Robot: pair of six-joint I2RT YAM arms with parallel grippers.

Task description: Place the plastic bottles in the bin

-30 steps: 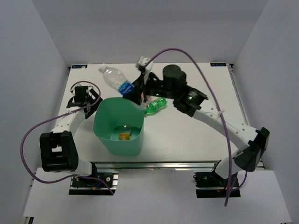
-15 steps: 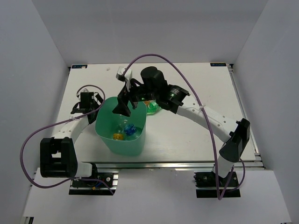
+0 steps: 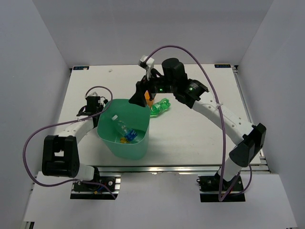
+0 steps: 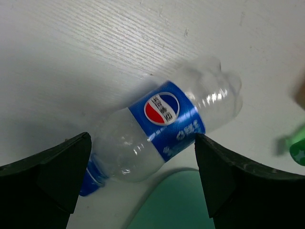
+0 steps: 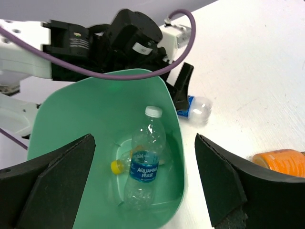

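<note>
Clear thin plastic, empty-looking: light, easily dented, likely slick. Pepsi bottle [image 4: 167,129] lying on table [image 4: 71,47] just beside bin [image 3: 126,150], between left gripper's [image 4: 140,164] spread fingers, ungripped. Best taken across the labelled middle (probably stiffer than the neck). Right gripper [image 5: 143,152] splayed wide above bin, holding nothing.

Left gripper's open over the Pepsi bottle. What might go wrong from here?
The left gripper hangs open over the Pepsi bottle lying beside the bin; closing could squeeze the round bottle out sideways. The right gripper hangs over the bin too, so lifting the bottle in risks a bump.
</note>
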